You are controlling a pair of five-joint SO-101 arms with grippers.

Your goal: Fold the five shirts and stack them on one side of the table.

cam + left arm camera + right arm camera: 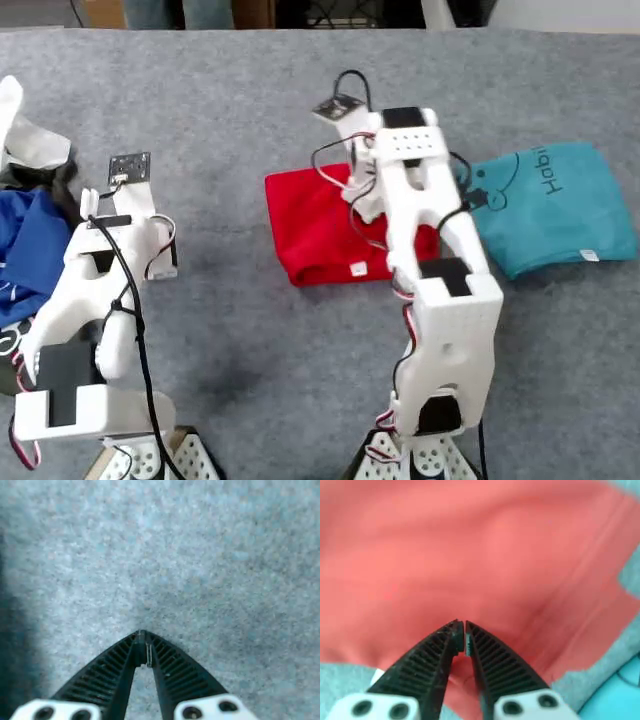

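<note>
Hovering my right gripper (462,632), jaws clenched tip to tip, over the red shirt (470,555).
My left gripper (144,647) is resting clenched on the grey table (200,555) at the shirt's nine o'clock.

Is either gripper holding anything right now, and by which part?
Nothing is held. The left gripper is shut on the grey table; the right gripper is shut over the red shirt, with no cloth pinched.

Folded red shirt (310,228) mid-table, folded teal shirt (560,205) beside it, crumpled blue shirt (30,250) far left.
</note>
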